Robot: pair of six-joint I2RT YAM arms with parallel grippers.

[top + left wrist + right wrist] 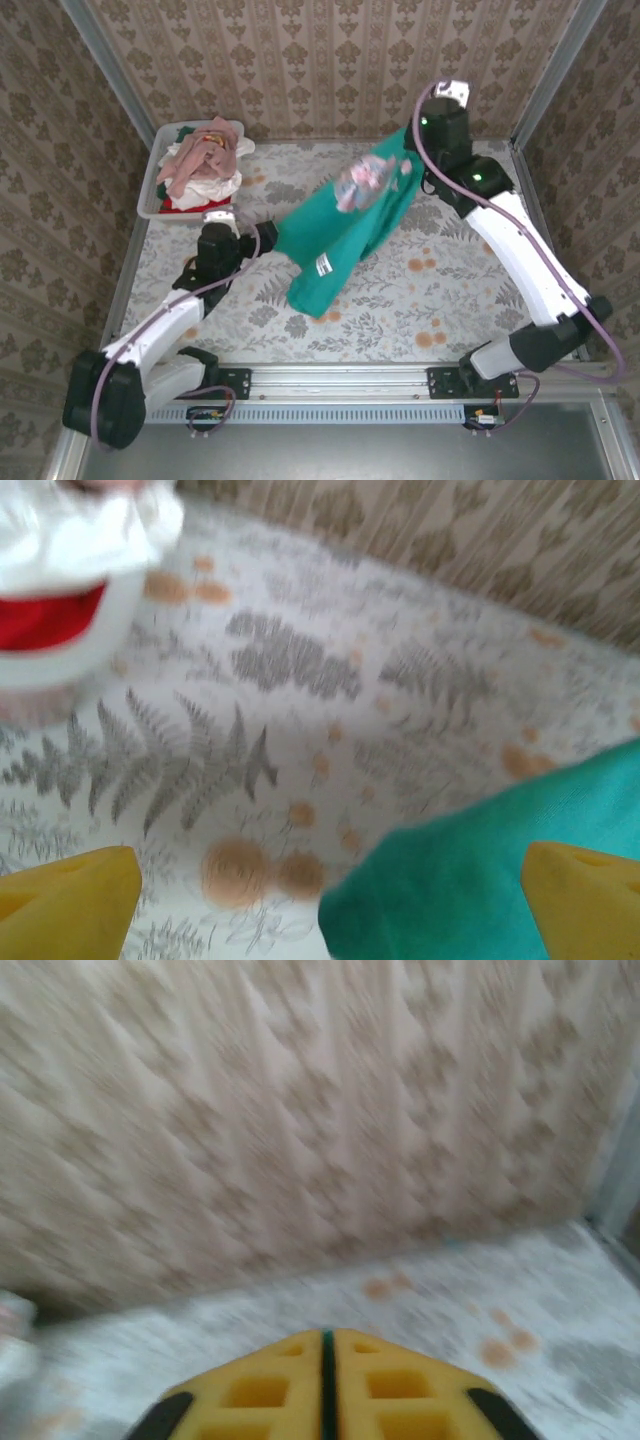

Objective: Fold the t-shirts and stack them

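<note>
Rt side: your right gripper [327, 1345] is pinched on a thin edge of the teal t-shirt [345, 225], holding it up well right of the tub [147, 192]. Shirt slants down twd the tub's near-right corner. Your left gripper [328, 900], beside that corner, is spread wide. Teal cloth sits btwn its fingers, nearer one; contact can't be judged. Other t-shirts [205, 165], pink, white, red, are heaped in the tub.

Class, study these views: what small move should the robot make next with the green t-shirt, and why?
Probably close the left gripper on the edge of the green t-shirt. Its fingers stand open with cloth between them, while the right gripper alone pinches the shirt, so it hangs unspread.
</note>
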